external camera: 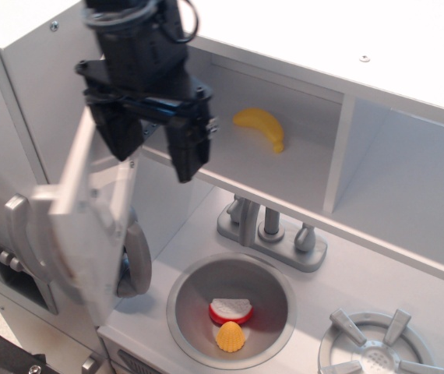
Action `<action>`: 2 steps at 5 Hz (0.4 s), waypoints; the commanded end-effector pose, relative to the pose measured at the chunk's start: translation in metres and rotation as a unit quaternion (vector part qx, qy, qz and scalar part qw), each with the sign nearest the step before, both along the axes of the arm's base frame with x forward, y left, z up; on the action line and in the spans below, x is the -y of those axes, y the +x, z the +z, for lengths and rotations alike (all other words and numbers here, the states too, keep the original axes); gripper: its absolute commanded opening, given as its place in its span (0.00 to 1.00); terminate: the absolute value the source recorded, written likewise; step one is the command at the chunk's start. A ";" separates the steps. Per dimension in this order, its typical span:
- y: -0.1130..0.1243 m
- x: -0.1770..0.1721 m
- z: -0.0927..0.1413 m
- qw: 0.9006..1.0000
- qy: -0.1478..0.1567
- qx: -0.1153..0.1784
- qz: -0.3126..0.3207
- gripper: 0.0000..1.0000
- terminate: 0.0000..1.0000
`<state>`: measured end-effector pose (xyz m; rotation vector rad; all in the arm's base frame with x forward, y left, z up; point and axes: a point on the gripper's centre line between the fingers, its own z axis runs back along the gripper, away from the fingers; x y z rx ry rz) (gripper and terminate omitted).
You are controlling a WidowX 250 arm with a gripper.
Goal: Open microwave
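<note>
The microwave compartment [300,167] is a grey box in the toy kitchen. Its flat grey door [89,222] stands swung far out to the left, blurred, showing its edge and inner face. A yellow toy banana [261,127] lies inside on the compartment floor. My black gripper [153,153] hangs in front of the compartment's left end, just right of the door's top. Its two fingers are spread apart and hold nothing. The door's handle is visible, blurred, at the door's left side.
A round sink [231,309] below holds a red-and-white toy food piece [230,312] and a yellow shell-shaped piece [230,338]. A grey faucet [265,230] stands behind it. A burner [378,351] is at the lower right. A tall door with curved handle [19,234] is at left.
</note>
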<state>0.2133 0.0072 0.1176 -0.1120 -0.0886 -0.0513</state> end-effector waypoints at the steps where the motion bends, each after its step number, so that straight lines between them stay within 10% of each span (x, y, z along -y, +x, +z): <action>1: -0.021 -0.043 0.011 0.999 0.030 0.030 -0.022 1.00 0.00; 2: -0.018 -0.029 0.025 0.999 0.017 0.028 -0.026 1.00 0.00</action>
